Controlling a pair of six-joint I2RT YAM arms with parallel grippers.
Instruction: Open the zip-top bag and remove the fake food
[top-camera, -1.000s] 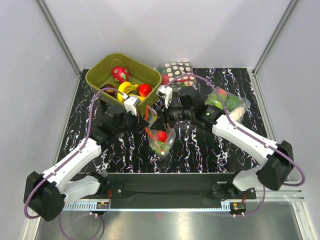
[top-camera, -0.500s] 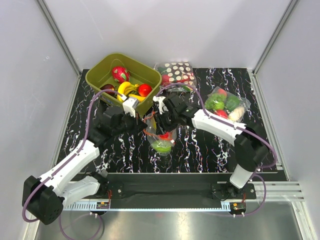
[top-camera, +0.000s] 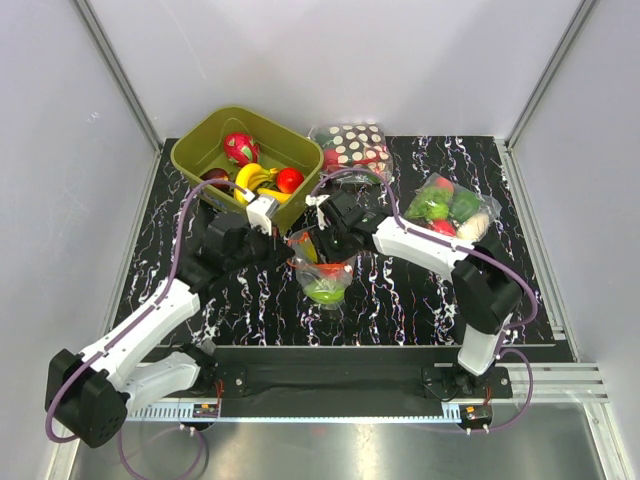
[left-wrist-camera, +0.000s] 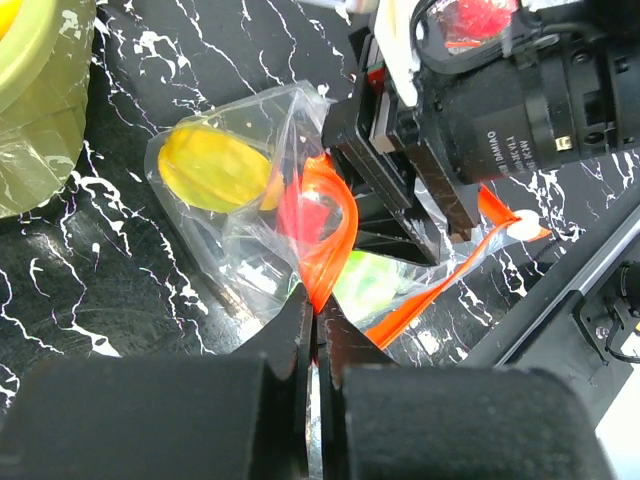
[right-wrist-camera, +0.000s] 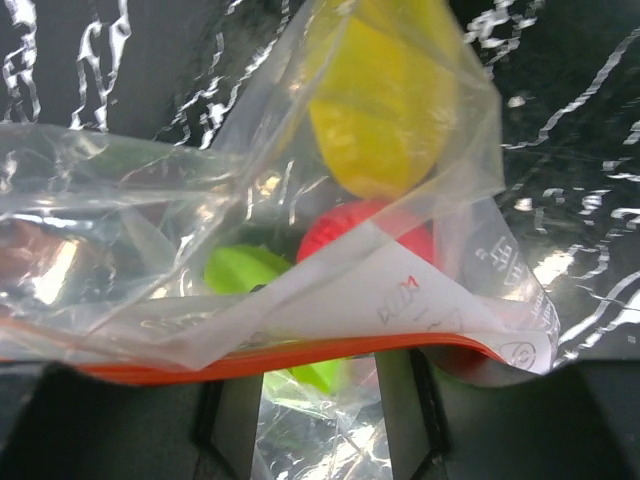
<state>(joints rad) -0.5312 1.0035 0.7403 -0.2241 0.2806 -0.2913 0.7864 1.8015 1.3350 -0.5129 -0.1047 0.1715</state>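
Note:
The zip-top bag (top-camera: 322, 275) hangs between my two grippers at the table's middle, its mouth upward. Fake food shows inside it: a yellow lemon-like piece (left-wrist-camera: 213, 166), a red round fruit (left-wrist-camera: 305, 213) and a green piece (left-wrist-camera: 372, 282). My left gripper (left-wrist-camera: 315, 318) is shut on the bag's orange-red zip strip (left-wrist-camera: 328, 235) and also shows in the top view (top-camera: 284, 245). My right gripper (right-wrist-camera: 310, 410) is open. The other lip of the strip (right-wrist-camera: 280, 358) lies across its fingers (right-wrist-camera: 232, 425), with clear plastic between them. The right gripper is over the bag's mouth in the top view (top-camera: 326, 236).
An olive-green bin (top-camera: 200, 140) at the back left holds a dragon fruit toy (top-camera: 240, 147), a banana (top-camera: 255, 178) and a red fruit (top-camera: 290, 180). A polka-dot bag (top-camera: 352, 143) lies at the back. A bag of green and red vegetables (top-camera: 448, 207) lies at the right.
My right arm has brought its gripper down to the bag's mouth. The bag has shifted a little and its mouth has spread. My left gripper has kept its hold.

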